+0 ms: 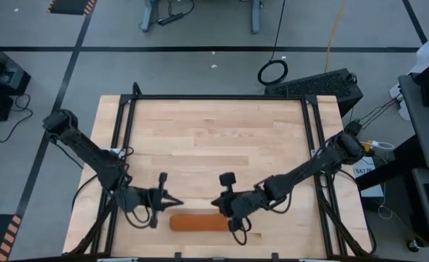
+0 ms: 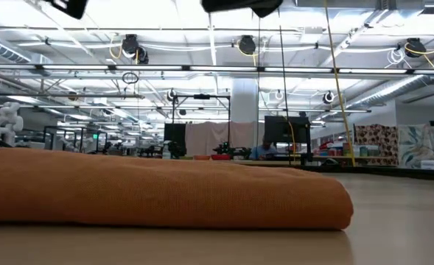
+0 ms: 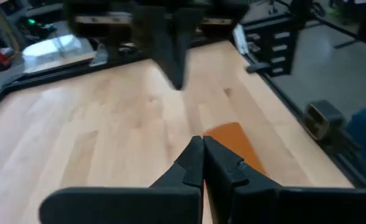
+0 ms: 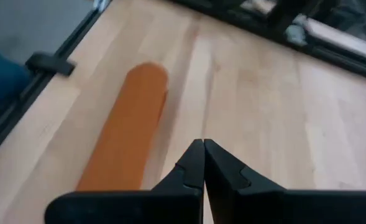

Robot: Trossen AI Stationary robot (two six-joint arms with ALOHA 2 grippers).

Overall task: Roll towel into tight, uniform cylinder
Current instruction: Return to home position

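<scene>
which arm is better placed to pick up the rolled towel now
Right, narrowly: the right tool, shut, hangs by the right half of the towel, its wrist overlapping the roll's end from above. The left tool, also shut, sits just off the left end. Either must open first.

Left gripper (image 1: 178,202) with fingers pressed together, right gripper (image 1: 215,203) likewise closed (tips facing each other, a small gap between), both reaching inward from opposite sides

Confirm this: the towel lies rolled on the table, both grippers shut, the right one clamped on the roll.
One error: the right gripper holds nothing. The right wrist view shows it shut beside the towel, clear of it. The left gripper is shut, the towel rolled.
</scene>
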